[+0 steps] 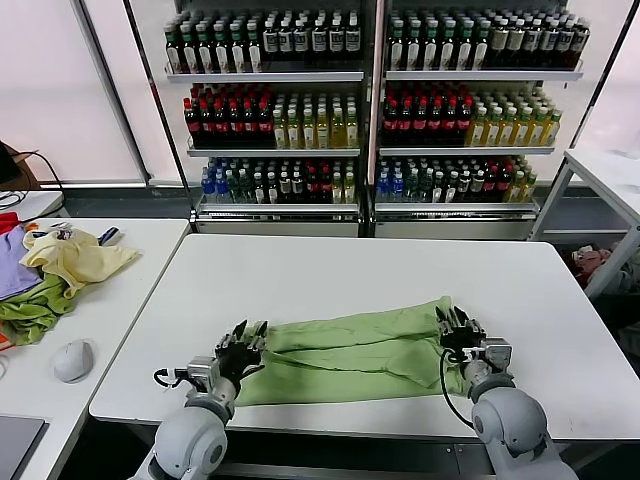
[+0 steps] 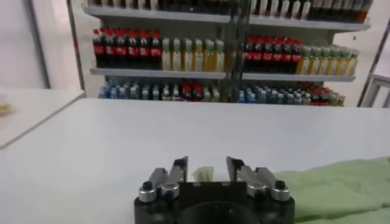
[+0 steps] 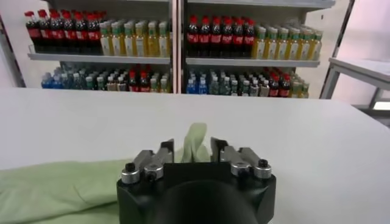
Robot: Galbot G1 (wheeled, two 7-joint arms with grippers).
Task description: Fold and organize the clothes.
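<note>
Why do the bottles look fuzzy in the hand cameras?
In the left wrist view the bottle shelves are soft and out of focus; same in the right wrist view. The head view shows them sharper, and the white table is evenly lit with faint shadows.

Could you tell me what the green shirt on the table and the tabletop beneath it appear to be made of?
Shirt: soft, matte woven or knit fabric, probably cotton; it lies limp in rumpled folds with no shine. Table: a smooth, hard white top, likely laminate or painted board, flat and evenly pale with a faint sheen; the exact material cannot be told.

No lettering is legible anywhere, even on the shelved bottles.
</note>
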